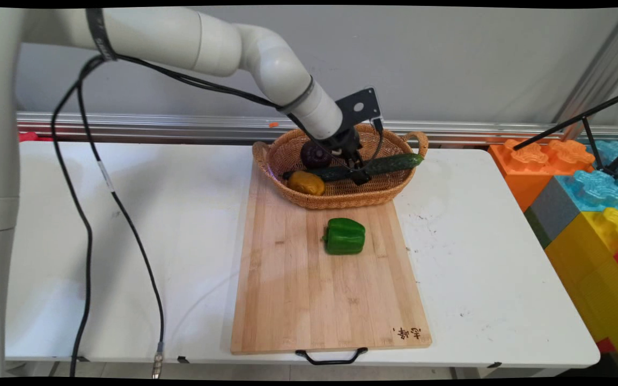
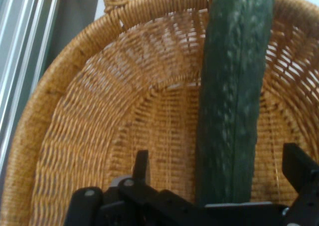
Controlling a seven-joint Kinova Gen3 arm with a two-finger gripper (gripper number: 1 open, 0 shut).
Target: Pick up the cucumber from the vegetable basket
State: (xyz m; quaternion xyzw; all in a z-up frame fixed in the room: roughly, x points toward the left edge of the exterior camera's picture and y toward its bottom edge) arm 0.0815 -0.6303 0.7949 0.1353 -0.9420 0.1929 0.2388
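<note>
The hand [image 1: 359,172] reaches down into the wicker basket [image 1: 341,200] at the far end of the cutting board [image 1: 309,289], at about 12 o'clock on the desk [image 1: 480,268]. Its fingers stand wide apart, one on each side of the cucumber [image 1: 395,162]. In the hand view the left finger [image 2: 141,167] sits clear of the cucumber [image 2: 232,101], with bare basket [image 2: 84,136] weave showing between them, and the right one is also off to the side. So the hand straddles the cucumber but has hold of nothing.

The cucumber lies across the basket from about 9 o'clock to 3 o'clock, its right end resting on the rim near the basket handle. A dark purple onion [image 1: 315,155] sits at about 10 o'clock inside the basket, and a yellow-orange vegetable [image 1: 306,183] at about 8 o'clock, both just beside the cucumber's left half.

A green bell pepper [image 1: 345,236] lies on its side on the board, out of the basket and at about 6 o'clock from it, apart from the hand.

As things lie, one vegetable is on the board and three are in the basket; the cucumber is bracketed but not gripped or lifted.
</note>
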